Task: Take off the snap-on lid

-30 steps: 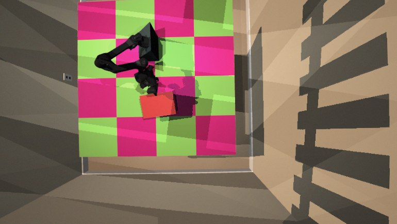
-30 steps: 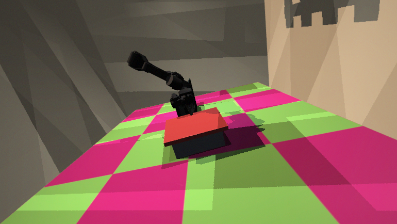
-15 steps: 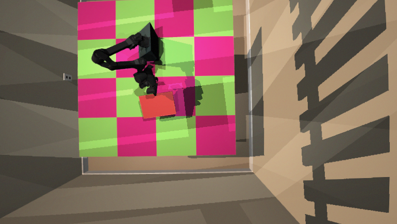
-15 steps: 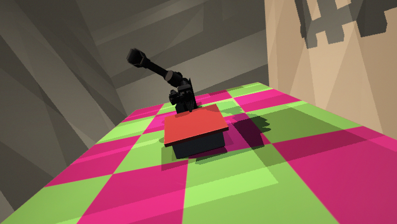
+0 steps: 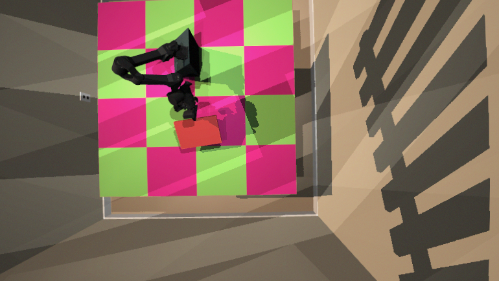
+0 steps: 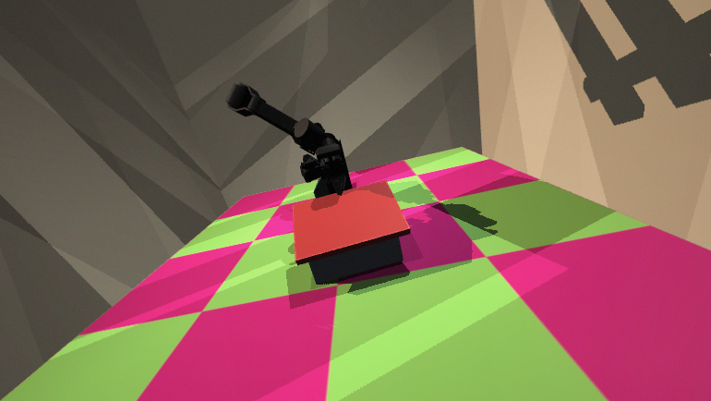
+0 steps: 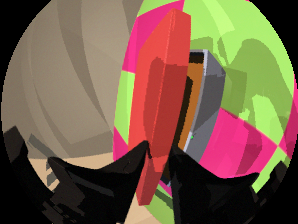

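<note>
The red lid [image 5: 201, 134] [image 6: 351, 221] [image 7: 145, 70] is above the storage box, right side up and tilted, with its edge nearest the arm raised. The dark grey box [image 6: 358, 261] [image 7: 214, 90] stands on the table; the top view shows it hidden under the lid. In the wrist view a gap is open between lid and box rim, and the orange-brown inside shows. The far edge of the lid is still at the box; whether it touches there is hidden. My gripper [image 5: 194, 119] [image 6: 340, 193] [image 7: 158, 145] is shut on the lid's raised edge.
The table [image 5: 122, 171] [image 6: 408, 348] has a pink and green checkered top. The arm's dark base block [image 5: 193, 59] stands behind the box, on the far side of the gripper. Shadows fall across the table right of the box.
</note>
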Controlling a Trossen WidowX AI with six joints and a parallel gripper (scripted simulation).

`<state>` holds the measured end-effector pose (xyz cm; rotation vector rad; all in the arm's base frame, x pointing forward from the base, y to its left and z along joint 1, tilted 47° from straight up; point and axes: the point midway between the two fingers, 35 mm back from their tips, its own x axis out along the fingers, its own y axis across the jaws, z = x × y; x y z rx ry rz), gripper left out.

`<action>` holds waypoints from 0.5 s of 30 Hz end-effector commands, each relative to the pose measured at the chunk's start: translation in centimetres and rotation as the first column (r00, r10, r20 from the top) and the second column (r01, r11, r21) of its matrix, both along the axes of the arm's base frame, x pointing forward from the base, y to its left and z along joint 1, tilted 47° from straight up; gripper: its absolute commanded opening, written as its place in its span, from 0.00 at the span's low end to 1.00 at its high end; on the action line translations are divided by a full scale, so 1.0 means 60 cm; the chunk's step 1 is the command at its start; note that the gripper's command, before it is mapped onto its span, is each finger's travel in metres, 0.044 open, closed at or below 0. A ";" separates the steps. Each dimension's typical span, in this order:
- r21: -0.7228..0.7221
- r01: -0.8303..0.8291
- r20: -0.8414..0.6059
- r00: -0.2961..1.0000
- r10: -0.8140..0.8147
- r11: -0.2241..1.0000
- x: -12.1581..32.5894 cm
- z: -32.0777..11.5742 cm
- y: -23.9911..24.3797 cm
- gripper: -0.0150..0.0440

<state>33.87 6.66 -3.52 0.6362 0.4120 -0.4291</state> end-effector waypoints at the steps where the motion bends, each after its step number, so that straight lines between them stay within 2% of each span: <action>1: 0.003 -0.003 0.007 1.000 0.003 1.000 0.004 0.008 0.010 0.25; 15: 0.004 -0.003 0.007 1.000 0.003 1.000 0.017 0.028 0.037 0.25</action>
